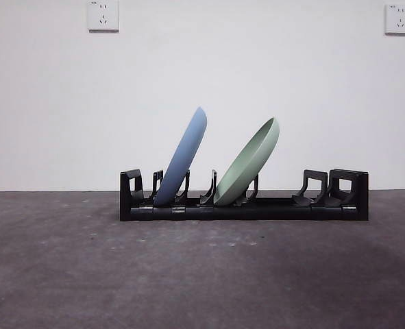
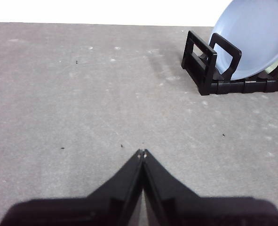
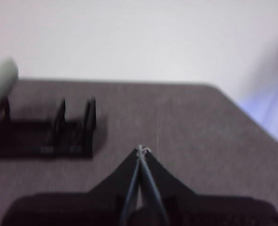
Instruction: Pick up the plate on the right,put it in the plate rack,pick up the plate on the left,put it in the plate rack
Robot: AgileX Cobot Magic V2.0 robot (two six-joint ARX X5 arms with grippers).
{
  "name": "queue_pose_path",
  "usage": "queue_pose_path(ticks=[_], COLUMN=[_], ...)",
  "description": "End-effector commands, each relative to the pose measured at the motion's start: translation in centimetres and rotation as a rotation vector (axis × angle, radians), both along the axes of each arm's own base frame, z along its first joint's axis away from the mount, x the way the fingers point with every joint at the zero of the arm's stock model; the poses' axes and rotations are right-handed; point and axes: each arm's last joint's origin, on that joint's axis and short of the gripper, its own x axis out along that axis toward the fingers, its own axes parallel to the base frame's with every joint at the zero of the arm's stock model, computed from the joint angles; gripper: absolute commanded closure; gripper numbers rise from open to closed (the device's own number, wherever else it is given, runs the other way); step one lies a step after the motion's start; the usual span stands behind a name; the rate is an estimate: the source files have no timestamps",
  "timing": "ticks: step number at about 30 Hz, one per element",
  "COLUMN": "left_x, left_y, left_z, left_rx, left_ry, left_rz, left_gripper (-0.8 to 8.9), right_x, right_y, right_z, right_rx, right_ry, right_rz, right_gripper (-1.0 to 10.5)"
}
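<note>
The black plate rack point(image 1: 243, 209) stands across the middle of the table. A blue plate point(image 1: 183, 159) leans in its left slots and a green plate point(image 1: 249, 163) leans in the slots beside it, both tilted to the right. The left wrist view shows the rack's end point(image 2: 202, 66) with the blue plate point(image 2: 256, 37) in it. My left gripper point(image 2: 142, 152) is shut and empty, over bare table short of that end. My right gripper point(image 3: 141, 149) is shut and empty too, off the rack's other end point(image 3: 73, 129), with the green plate's edge point(image 3: 2, 80) in sight.
The rack's right-hand slots point(image 1: 325, 188) hold nothing. Grey table point(image 1: 202, 274) lies in front of the rack, a white wall with two sockets point(image 1: 103, 15) behind it. The table's edge point(image 3: 251, 122) runs close to my right gripper. Neither arm shows in the front view.
</note>
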Motion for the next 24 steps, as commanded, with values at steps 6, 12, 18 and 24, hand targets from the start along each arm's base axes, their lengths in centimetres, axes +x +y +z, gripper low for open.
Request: queue_pose_path(ticks=[6, 12, 18, 24], left_x=[0.0, 0.0, 0.0, 0.0], left_y=[0.0, 0.0, 0.0, 0.0], left_z=[-0.2, -0.2, -0.2, -0.2], left_rx=[-0.005, -0.005, -0.005, -0.005], left_ry=[0.003, 0.003, 0.003, 0.003], left_rz=[0.007, 0.007, 0.007, 0.007], left_gripper=[8.17, 8.17, 8.17, 8.17], right_x=[-0.1, -0.2, -0.3, -0.3], right_y=[0.0, 0.0, 0.0, 0.0], right_z=[-5.2, -7.1, -6.9, -6.9], right_rx=[0.003, 0.030, 0.033, 0.033], right_ry=[0.052, 0.083, 0.065, 0.065], right_rz=[0.000, -0.007, -0.004, -0.003], right_gripper=[9.5, 9.5, 9.5, 9.5])
